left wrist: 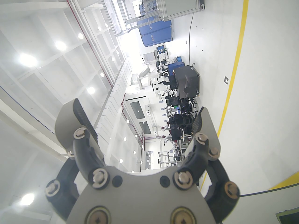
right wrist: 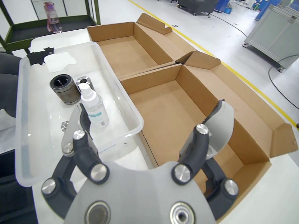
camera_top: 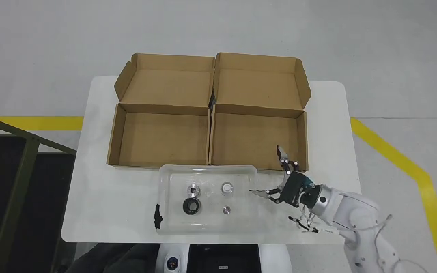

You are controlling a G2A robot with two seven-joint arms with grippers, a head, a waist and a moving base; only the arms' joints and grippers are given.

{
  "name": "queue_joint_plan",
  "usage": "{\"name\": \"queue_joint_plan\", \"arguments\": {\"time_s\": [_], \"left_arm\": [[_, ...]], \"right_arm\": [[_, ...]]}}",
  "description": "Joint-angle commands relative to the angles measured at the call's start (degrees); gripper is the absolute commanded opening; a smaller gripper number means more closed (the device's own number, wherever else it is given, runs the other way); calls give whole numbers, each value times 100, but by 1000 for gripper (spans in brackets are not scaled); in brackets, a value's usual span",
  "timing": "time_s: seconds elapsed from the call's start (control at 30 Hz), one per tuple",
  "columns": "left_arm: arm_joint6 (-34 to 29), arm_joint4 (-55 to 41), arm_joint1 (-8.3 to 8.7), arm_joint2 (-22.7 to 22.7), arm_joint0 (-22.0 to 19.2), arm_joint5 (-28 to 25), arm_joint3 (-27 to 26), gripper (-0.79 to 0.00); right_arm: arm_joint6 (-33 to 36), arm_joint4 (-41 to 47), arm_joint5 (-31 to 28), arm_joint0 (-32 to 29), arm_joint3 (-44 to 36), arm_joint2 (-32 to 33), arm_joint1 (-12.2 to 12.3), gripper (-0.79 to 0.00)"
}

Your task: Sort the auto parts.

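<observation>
A clear plastic tray (camera_top: 166,179) at the table's front holds the parts: a black cylindrical bearing (right wrist: 64,89), a silver collet (right wrist: 84,81) behind it, a small clear spray bottle (right wrist: 94,108) and a small bolt (right wrist: 64,125). From above they appear as a black ring (camera_top: 192,205), a silver part (camera_top: 194,189), the bottle's white cap (camera_top: 227,186) and a small piece (camera_top: 227,210). My right gripper (camera_top: 270,175) (right wrist: 151,113) hangs open and empty over the tray's right end and the right box's front corner. My left gripper (left wrist: 140,108) is open, empty and aimed at the room.
Two open cardboard boxes stand side by side behind the tray, the left box (camera_top: 160,136) and the right box (camera_top: 256,140), flaps up at the back. A green cart (right wrist: 14,27) with a pink bottle (right wrist: 52,17) stands left of the table. Black tape (right wrist: 38,57) sticks on the tray's rim.
</observation>
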Motion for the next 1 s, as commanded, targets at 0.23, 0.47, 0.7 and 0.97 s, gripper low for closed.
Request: {"name": "queue_joint_plan", "arguments": {"time_s": [0.23, 0.47, 0.7, 0.97], "left_arm": [[0, 0, 0, 0, 0, 0, 0, 0], [0, 0, 0, 0, 0, 0, 0, 0], [0, 0, 0, 0, 0, 0, 0, 0], [0, 0, 0, 0, 0, 0, 0, 0]], "right_arm": [[1140, 304, -588, 643, 3, -768, 16, 0], [1993, 530, -841, 1015, 33, -1322, 23, 0], [2745, 672, -807, 1230, 12, -1714, 36, 0], [3306, 767, -768, 1439, 1, -2109, 50, 0]]}}
